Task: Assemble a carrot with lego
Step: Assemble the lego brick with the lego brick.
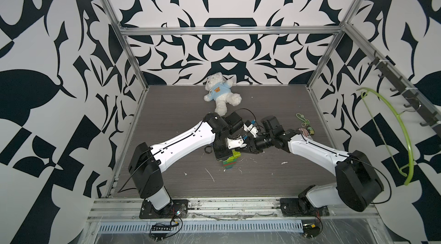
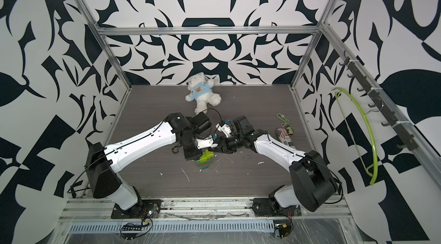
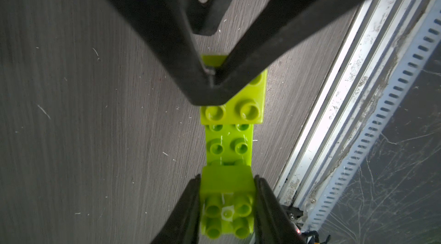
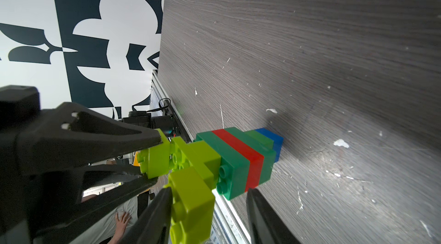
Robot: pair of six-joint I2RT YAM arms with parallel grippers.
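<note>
Standing on the desk (image 1: 179,111): one carrot (image 1: 229,162), upright, blue tip down against the wood and lime top up. It is nearer the front rail than the teddy bear (image 1: 220,93) and well apart from it.
Bricks (image 4: 229,171) in the carrot: the right wrist view shows one blue, three dark green, one red and three lime green. The red one sits between two wide dark green ones. A narrower dark green one sits just above the blue.
Left fingers (image 3: 188,207): two, clamped on the sides of one lime brick at the carrot's top.
Right fingers (image 4: 152,214): two, parted and straddling another lime top brick. One touches it and the other stands clear of it.
Arms: two, the left arm (image 1: 181,142) and the right arm (image 1: 315,149), meeting above the carrot on the near side of the teddy bear.
Teddy bear: one, white, in a light blue shirt, lying at the back edge of the desk.
Trinkets (image 1: 306,130): a small cluster on a bead chain, right of the teddy bear and nearer the front. How many there are cannot be told.
</note>
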